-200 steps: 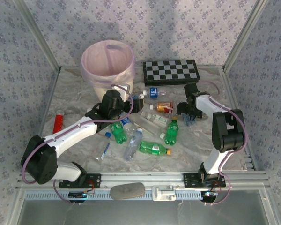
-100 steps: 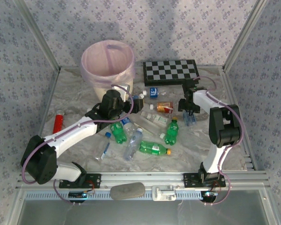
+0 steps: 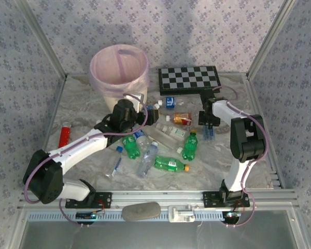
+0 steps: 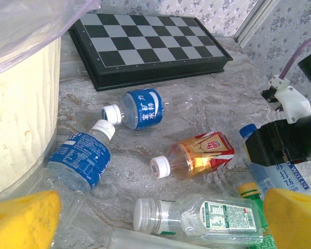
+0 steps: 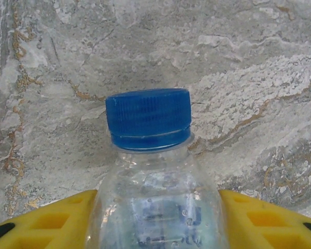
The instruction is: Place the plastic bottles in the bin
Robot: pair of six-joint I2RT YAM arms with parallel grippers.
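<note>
**Right claw closed on a blue-capped bottle**

Within the last second the right claw went from wide to clenched. Its yellow fingers ended pressed against both sides of a clear bottle just below the blue cap. That bottle sat at the right edge of the heap on the table, near the chessboard. Whether it had left the surface could not be told. The right elbow had also swung inward.

The left claw had not moved. It hung released and held nothing, above the bottles nearest the bin.

The grasp looked made, so a lift seemed due next. The bin stood well apart at the far left, and the other bottles lay between, so the carry had to cross the heap. Gripped so near its neck, the bottle might swing.
</note>
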